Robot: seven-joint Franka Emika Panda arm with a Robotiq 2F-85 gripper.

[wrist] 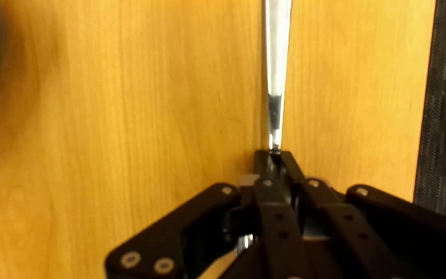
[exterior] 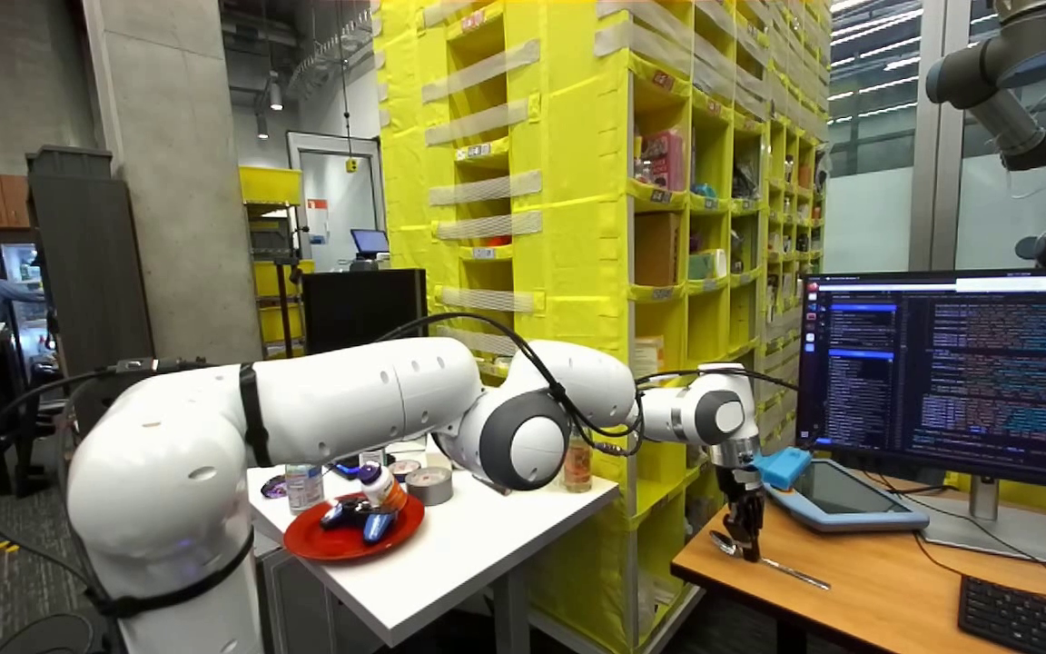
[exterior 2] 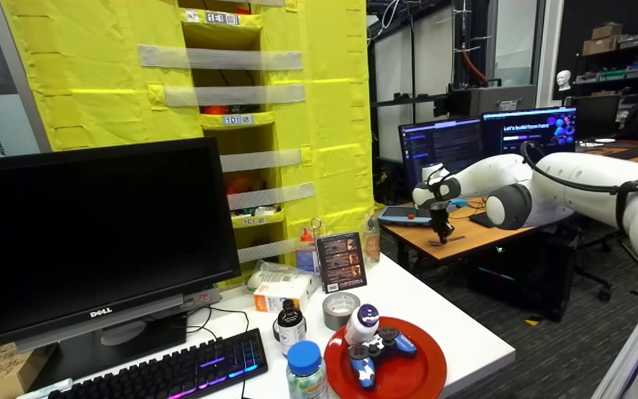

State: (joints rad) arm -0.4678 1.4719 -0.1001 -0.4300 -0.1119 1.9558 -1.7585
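Observation:
My gripper (exterior: pixel 746 550) points down at the wooden table (exterior: pixel 886 581), near its corner. It also shows in an exterior view (exterior 2: pixel 443 239) and in the wrist view (wrist: pixel 275 157). Its fingers are nearly together, with the thin neck of a shiny metal spoon (wrist: pixel 278 50) between the tips. In an exterior view the spoon's handle (exterior: pixel 797 574) reaches to one side of the fingers and its bowl to the other. The spoon lies at or very close to the tabletop. The fingers hide its middle, and most of the bowl is hidden in the wrist view.
A blue-framed tablet (exterior: pixel 850 495) lies close behind the gripper, with a monitor (exterior: pixel 950 363) and a keyboard (exterior: pixel 1022 610) beyond. A white table (exterior 2: pixel 452 327) bears a red plate (exterior 2: pixel 430 371) with a game controller (exterior 2: pixel 362 366) and a white bottle (exterior 2: pixel 360 327). Yellow shelving (exterior: pixel 568 227) stands between the tables.

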